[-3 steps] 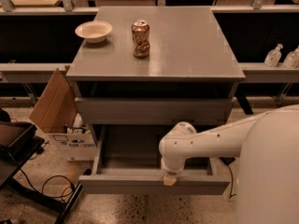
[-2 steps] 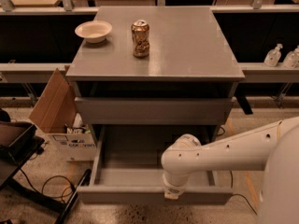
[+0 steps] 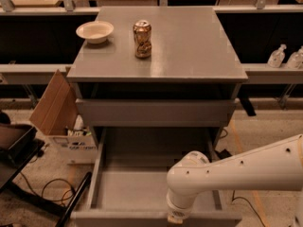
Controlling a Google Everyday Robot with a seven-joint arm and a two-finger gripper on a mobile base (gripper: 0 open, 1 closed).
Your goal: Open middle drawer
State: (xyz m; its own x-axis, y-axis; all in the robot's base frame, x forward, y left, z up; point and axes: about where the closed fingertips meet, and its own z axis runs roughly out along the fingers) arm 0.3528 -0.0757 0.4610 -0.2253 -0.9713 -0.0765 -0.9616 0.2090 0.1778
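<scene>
Middle drawer [image 3: 132, 193]: it stood drawn well out from the front of the bench [image 3: 189, 46], under the shut upper drawer [image 3: 156, 112]. Its grey box lay open to view and I saw nothing in it.
Claw [image 3: 176, 217]: it sat at the drawer's front lip, right of the lip's middle and on the side farthest from the bench. It was mostly in view, with its tips at the frame's bottom edge, and stood shut, but I could not tell whether it had hold of anything.
Arm [image 3: 236, 169]: it reached in from the bench's right, over the drawer's right front corner.
Bench top: a bowl [image 3: 94, 31] sat near the back left corner, and a dented can [image 3: 142, 39] stood upright just right of it, apart from it.
Progress: I judged the opening nearly or fully done.
Risk, overpull: more pull could run the drawer off its runners and drop it.
Risk, skew: hauling right of centre could twist the drawer and jam it.
Risk, jolt: a hard stop could shake the bench and topple the can.
Risk, retreat: a careless lift could snag the lip or knock the drawer back in.
</scene>
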